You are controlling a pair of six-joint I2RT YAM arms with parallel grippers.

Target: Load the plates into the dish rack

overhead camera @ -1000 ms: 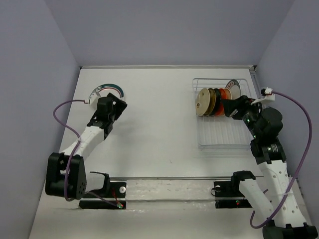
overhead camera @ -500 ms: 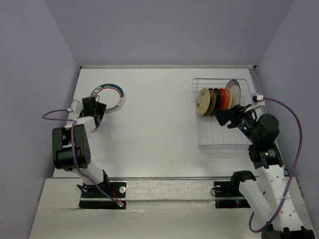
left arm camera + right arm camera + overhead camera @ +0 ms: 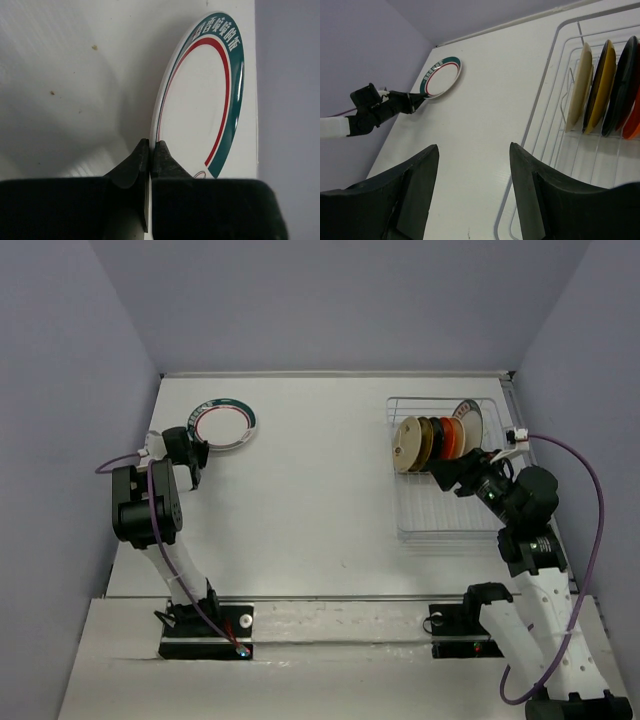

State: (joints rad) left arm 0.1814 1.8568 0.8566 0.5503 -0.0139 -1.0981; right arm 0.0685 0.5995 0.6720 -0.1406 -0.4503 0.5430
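A white plate with a green-and-red rim [image 3: 225,423] [image 3: 205,100] [image 3: 441,77] is at the table's far left. My left gripper [image 3: 194,452] [image 3: 151,145] is shut on its near rim, and the plate looks tilted off the table. The white wire dish rack [image 3: 440,535] [image 3: 540,105] stands at the far right. In it, upright in a row, are a cream plate [image 3: 407,445] [image 3: 580,87], an amber plate [image 3: 425,443], a black plate [image 3: 438,440], an orange plate [image 3: 453,438], a light peach plate and a patterned white plate [image 3: 467,420]. My right gripper [image 3: 450,472] [image 3: 473,147] hovers open over the rack's near part, holding nothing.
Purple walls close in the table on the left, back and right. The rack's near rows of tines [image 3: 445,508] stand bare. A metal rail [image 3: 340,597] runs along the near edge in front of both arm bases.
My left arm folded back to the left, and its gripper went from open to shut on the patterned plate's rim. The right gripper drew back slightly from the racked plates.
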